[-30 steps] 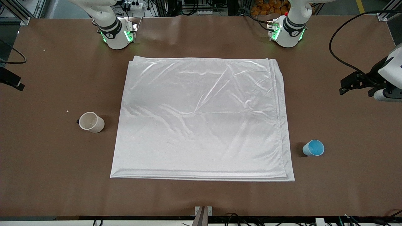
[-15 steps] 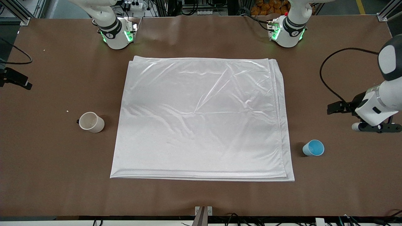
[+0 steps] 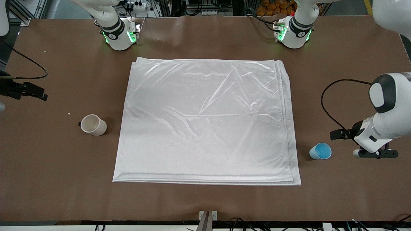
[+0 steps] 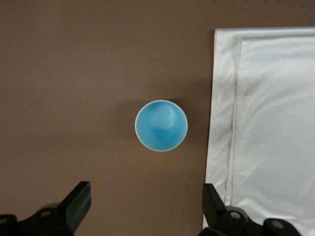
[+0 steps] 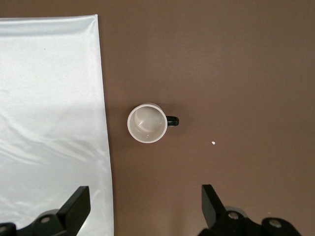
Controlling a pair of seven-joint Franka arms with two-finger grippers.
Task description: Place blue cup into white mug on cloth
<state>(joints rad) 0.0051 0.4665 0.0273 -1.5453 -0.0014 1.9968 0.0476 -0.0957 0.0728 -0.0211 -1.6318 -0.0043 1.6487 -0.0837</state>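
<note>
Blue cup [image 3: 320,151] upright on the brown surface [image 3: 205,202], just beside the cloth [image 3: 205,122] toward the left arm's end, not touching it. White mug [image 3: 93,124] upright at the right arm's end, near the cloth, black handle pointing away from it. Left pincer [image 4: 145,209] released, fingers wide, over bare surface beside the cup. Right pincer [image 5: 145,209] also released, over the surface near the mug. Small white crumb [image 5: 213,143] near the mug.

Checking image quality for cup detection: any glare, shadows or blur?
Front view: glare streaks on the shiny cloth; blue cup and white mug sharp. Left wrist view: cup sharp, soft shadow beside it, left pincer fingers slightly blurred. Right wrist view: mug sharp, cloth partly overexposed.
</note>
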